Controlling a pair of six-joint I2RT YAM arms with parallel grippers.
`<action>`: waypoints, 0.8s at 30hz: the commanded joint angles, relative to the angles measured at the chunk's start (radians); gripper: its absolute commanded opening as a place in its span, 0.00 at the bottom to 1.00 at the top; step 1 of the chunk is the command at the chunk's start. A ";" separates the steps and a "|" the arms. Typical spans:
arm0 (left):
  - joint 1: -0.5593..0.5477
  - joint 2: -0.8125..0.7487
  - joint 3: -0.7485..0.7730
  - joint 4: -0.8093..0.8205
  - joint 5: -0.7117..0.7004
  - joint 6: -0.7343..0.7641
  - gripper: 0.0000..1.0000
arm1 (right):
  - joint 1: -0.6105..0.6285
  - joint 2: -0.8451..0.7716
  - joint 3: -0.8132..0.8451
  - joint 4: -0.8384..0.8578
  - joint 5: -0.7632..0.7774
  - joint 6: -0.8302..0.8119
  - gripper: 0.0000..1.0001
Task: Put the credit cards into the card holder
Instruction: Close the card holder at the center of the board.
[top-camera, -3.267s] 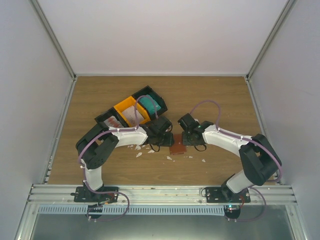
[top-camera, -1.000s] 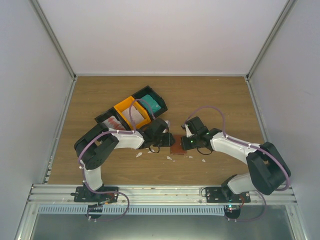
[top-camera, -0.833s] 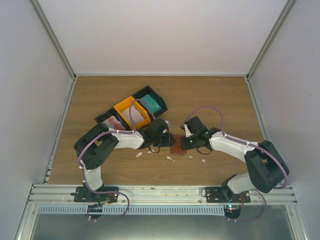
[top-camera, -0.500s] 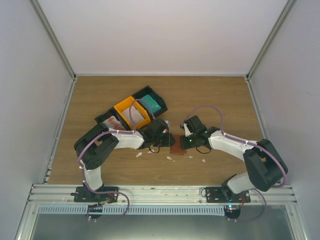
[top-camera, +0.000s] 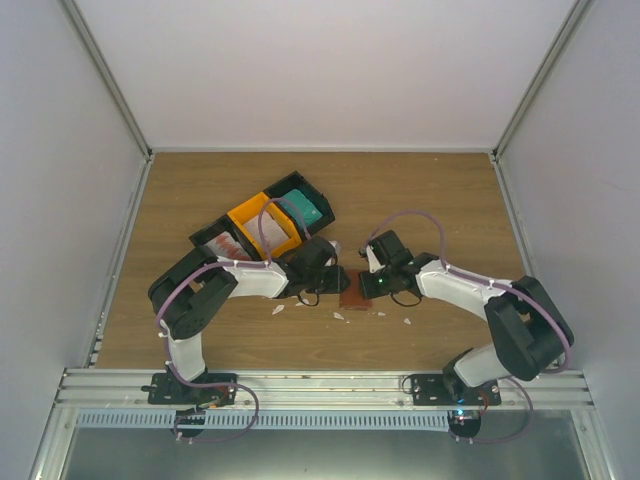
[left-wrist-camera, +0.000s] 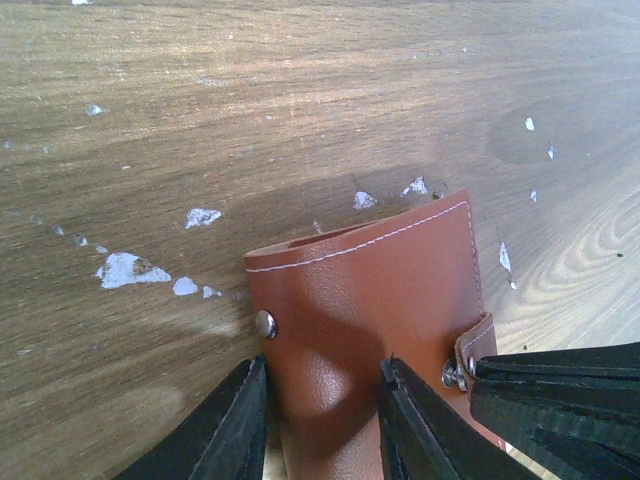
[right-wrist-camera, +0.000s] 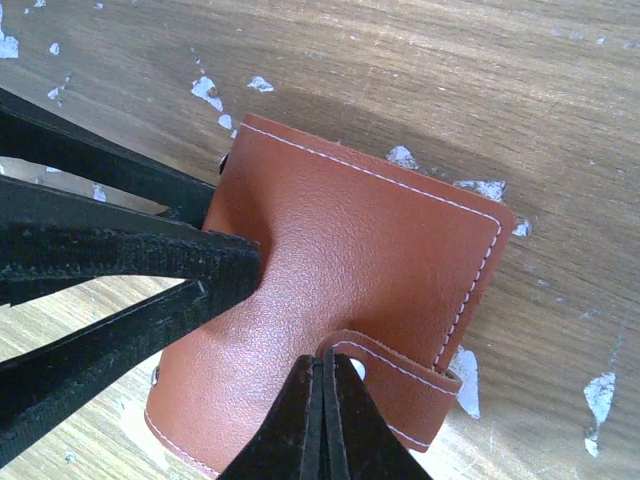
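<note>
My left gripper (left-wrist-camera: 320, 372) pinches one edge of the card holder (right-wrist-camera: 340, 250), which lies folded on the table (top-camera: 440, 190) between the arms. My right gripper (right-wrist-camera: 322, 365) is pressed together at its loose snap strap (right-wrist-camera: 400, 375). The holder is brown, leather-look and white-stitched. I judge the task barely begun: the credit cards (top-camera: 302, 211) sit in the tray (top-camera: 326, 208) at ten o'clock.

No writing, brand, number or sign can be read anywhere (the card holder (left-wrist-camera: 350, 300) shows only plain brown leather-look skin, white stitching and metal snaps close up, and the credit cards (top-camera: 300, 211) are too small in the top view to make out any print).
</note>
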 joint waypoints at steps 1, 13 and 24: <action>-0.007 0.059 -0.042 -0.168 0.000 0.000 0.33 | -0.008 0.026 0.012 0.011 -0.045 -0.016 0.00; -0.007 0.065 -0.041 -0.167 0.000 0.002 0.33 | -0.007 0.056 -0.005 -0.023 -0.024 0.019 0.01; -0.008 0.065 -0.039 -0.171 -0.003 0.003 0.33 | -0.008 0.108 -0.026 -0.066 0.049 0.071 0.00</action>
